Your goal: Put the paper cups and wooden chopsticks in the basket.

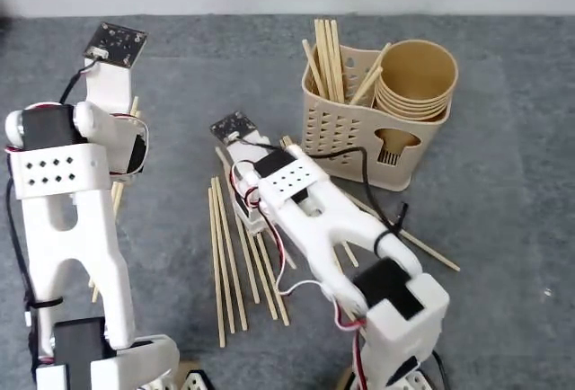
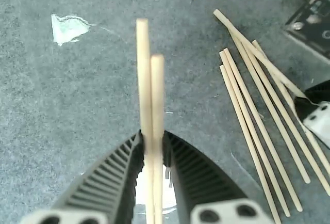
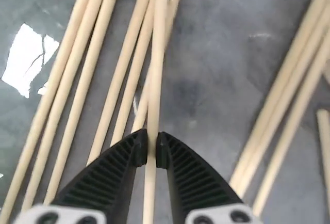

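Pale wooden chopsticks (image 1: 238,255) lie loose on grey carpet (image 1: 512,228) between arms; beige slotted basket (image 1: 346,134) beside holds brown paper cups (image 1: 418,80). Left gripper (image 2: 153,149) pinches two sticks (image 2: 149,79) over bare carpet. Right gripper (image 3: 148,149) clamps one stick (image 3: 157,53) amid loose ones.

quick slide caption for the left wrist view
Left pincer shut on two wooden chopsticks, more chopsticks lying loose on the grey mat.

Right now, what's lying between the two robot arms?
Loose wooden chopsticks lie on the mat between the left arm and the right arm, in the high view.
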Controlling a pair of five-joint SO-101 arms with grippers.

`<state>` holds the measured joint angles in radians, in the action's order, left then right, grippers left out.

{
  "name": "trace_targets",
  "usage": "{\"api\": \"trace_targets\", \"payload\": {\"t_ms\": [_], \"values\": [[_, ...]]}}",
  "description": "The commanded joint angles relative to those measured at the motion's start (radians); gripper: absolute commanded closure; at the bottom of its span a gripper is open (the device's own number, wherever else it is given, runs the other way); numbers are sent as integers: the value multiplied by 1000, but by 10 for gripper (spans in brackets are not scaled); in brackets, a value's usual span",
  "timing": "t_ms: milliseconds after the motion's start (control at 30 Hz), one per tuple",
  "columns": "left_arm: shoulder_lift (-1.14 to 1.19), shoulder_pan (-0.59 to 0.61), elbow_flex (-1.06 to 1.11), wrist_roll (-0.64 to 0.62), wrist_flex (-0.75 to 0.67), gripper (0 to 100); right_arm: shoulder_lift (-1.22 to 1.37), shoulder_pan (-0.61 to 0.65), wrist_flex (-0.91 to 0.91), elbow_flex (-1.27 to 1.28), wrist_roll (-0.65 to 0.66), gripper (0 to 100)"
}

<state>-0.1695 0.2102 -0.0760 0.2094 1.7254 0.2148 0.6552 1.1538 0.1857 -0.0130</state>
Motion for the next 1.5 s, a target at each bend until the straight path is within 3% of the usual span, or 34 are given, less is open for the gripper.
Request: {"api": "trace_targets", "payload": {"t_ms": [0,267,600,733,1000,1233,1467], "values": [[-48,8,-19,-3,-9,988,-188,-5,90,-49,11,991],[-49,0,-38,-9,-9,988,-535,-25,231,-49,14,991],[-49,0,-71,-11,-3,988,-888,-183,68,-54,104,991],[-49,0,-71,-11,-5,988,-938,-246,-119,-6,126,991],[-49,0,-73,-11,-5,988,-935,-389,-677,226,120,991],[-49,0,-73,-11,-5,988,-932,-397,-1144,542,123,991],[-49,0,-73,-11,-5,988,-883,-398,-1411,746,126,991]]}}
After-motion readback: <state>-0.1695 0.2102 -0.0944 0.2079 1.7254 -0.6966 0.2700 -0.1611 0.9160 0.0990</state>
